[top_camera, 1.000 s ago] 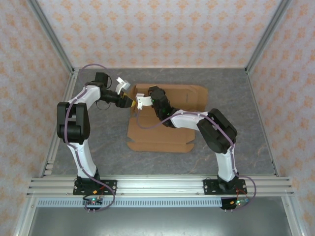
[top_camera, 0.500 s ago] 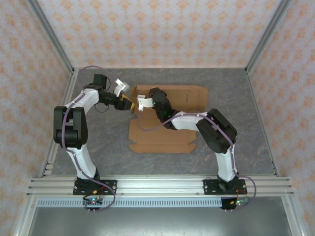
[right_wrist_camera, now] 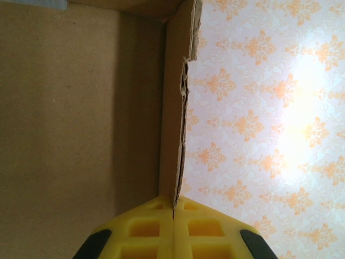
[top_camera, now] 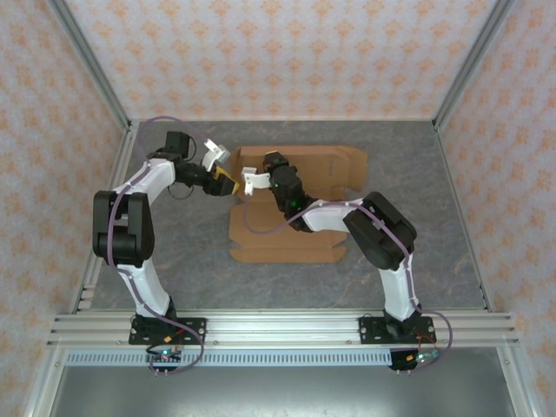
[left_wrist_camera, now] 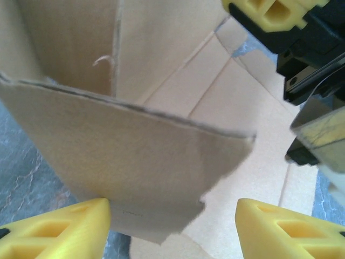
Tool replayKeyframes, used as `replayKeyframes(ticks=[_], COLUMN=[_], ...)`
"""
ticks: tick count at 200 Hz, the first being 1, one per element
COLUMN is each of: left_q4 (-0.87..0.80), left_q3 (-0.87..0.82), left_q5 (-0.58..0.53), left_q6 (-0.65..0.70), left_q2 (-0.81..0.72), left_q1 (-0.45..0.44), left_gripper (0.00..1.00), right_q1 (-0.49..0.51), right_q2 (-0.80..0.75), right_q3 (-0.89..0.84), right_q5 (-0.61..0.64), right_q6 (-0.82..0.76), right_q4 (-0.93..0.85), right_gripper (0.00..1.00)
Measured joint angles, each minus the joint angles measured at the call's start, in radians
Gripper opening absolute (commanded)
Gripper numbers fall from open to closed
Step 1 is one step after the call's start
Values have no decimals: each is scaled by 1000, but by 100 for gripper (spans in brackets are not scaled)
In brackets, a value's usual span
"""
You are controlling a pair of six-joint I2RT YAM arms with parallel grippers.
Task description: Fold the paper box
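The paper box point(top_camera: 295, 236) is a brown die-cut cardboard sheet lying mid-table, with its left side flaps raised. My right gripper point(top_camera: 248, 184) is at the box's far edge and is shut on the top edge of an upright cardboard wall point(right_wrist_camera: 173, 135); its yellow fingers point(right_wrist_camera: 145, 229) meet on that edge. My left gripper point(top_camera: 222, 168) is just left of the box and stands open. In the left wrist view a bent flap point(left_wrist_camera: 140, 162) hangs between the yellow fingertips point(left_wrist_camera: 59, 229), near the left one, with a wide gap to the right one.
The grey table point(top_camera: 174, 252) is walled by patterned panels with metal posts at the corners. The right gripper's yellow and black finger point(left_wrist_camera: 275, 16) is close beside the left gripper. Both arm bases sit on the rail point(top_camera: 278, 328) at the near edge.
My left gripper's jaws have spread wider and the arm has drawn slightly back to the left. The box has shifted a little away from the near edge. My right gripper keeps its grip.
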Motion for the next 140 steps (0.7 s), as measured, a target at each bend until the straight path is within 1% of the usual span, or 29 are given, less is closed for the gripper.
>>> replayKeyframes(ticks=[31, 73, 98, 130, 140], left_q4=[79, 152, 169, 178, 185], left_q3=[6, 6, 6, 6, 5], left_q5=[10, -22, -55, -126, -148], left_q6=[-61, -127, -143, -157, -169], left_q2=[11, 26, 26, 26, 26], left_q1=[-12, -34, -37, -49, -56], left_gripper=[63, 62, 57, 46, 41], right_q1=[-13, -23, -23, -23, -23], right_q2=[28, 41, 42, 42, 42], right_q3=[19, 9, -11, -23, -24], right_q5=[-19, -29, -30, -30, -30], right_q6=[-22, -38, -40, -39, -39], right_q4=[34, 91, 134, 155, 156], right_gripper=[0, 0, 0, 0, 0])
